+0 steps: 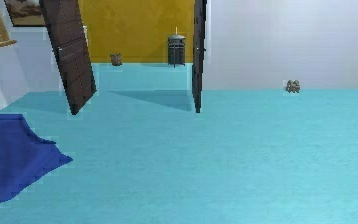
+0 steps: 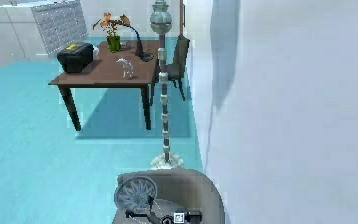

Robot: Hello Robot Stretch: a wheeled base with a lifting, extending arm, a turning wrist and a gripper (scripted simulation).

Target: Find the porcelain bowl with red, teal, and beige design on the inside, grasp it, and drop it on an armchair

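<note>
At the arm side view's bottom edge, the gripper's dark body (image 2: 149,213) lies beside a small white marked square, above a grey rounded armchair (image 2: 202,190). I cannot tell whether it holds anything. A small brownish-grey blob (image 1: 292,87) sits on the teal floor against the white wall at the forward view's right. Another small greyish thing (image 1: 116,59) stands on the floor by the yellow wall, past the doorway.
Two dark door leaves (image 1: 69,50) (image 1: 199,55) flank the doorway, with a dark bin (image 1: 176,50) beyond. Blue fabric (image 1: 17,150) lies at lower left. A dark table (image 2: 107,85) carries a black box (image 2: 77,58), a plant (image 2: 112,30) and a white figurine (image 2: 127,67). A floor lamp (image 2: 164,90) stands by the white wall (image 2: 287,110).
</note>
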